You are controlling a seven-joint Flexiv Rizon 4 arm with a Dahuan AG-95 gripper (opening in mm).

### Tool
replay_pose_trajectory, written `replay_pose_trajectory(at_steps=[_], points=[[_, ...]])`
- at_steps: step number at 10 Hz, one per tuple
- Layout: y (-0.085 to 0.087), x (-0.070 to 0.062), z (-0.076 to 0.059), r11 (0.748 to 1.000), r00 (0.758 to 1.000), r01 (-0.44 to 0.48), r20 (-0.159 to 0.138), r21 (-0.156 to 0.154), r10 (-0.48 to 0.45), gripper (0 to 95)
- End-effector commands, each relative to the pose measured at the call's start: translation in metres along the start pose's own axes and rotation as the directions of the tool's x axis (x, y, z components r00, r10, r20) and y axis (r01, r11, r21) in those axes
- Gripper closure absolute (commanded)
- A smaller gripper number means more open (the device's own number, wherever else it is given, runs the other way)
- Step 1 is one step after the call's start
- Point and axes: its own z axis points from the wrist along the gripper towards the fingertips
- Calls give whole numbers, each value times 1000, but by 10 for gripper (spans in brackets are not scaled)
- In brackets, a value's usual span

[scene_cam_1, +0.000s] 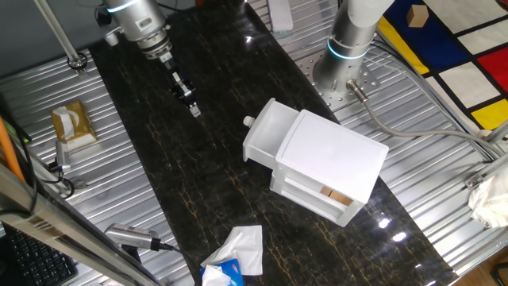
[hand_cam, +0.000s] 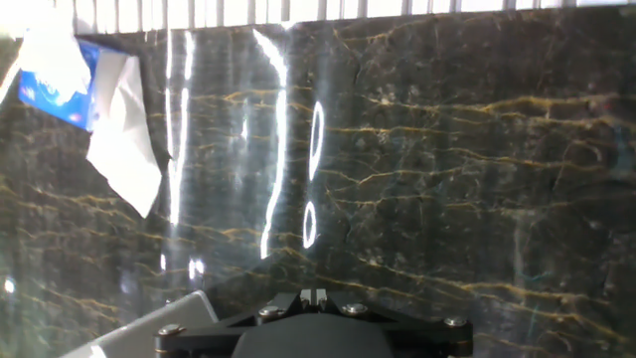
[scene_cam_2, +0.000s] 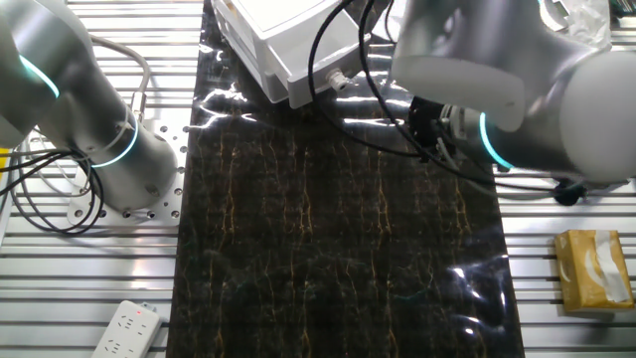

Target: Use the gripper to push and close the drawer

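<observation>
The white drawer [scene_cam_1: 268, 135] stands pulled out of the white cabinet [scene_cam_1: 333, 155], and its small knob [scene_cam_1: 248, 121] faces the upper left. My gripper [scene_cam_1: 193, 107] hangs above the dark marble mat, to the left of the knob and apart from it, with its fingers together and nothing between them. In the hand view the fingertips [hand_cam: 314, 295] touch each other at the bottom edge, over bare marble. In the other fixed view the cabinet [scene_cam_2: 283, 40] and knob [scene_cam_2: 336, 80] are at the top, and my arm hides most of the gripper.
The cabinet's open side shows tan blocks [scene_cam_1: 337, 197]. A tissue pack [scene_cam_1: 234, 258] lies at the mat's front edge and also shows in the hand view [hand_cam: 70, 89]. A tan box [scene_cam_1: 71, 123] sits at the left. A second arm's base [scene_cam_1: 349, 48] stands behind the cabinet.
</observation>
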Motion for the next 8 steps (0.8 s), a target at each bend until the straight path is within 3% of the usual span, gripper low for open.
replay_pose_trajectory(at_steps=[1, 8], points=[[0, 2, 0, 999, 999, 43, -16, 3, -43, 950], [0, 2, 0, 993, 991, 118, -56, -28, -120, 950]])
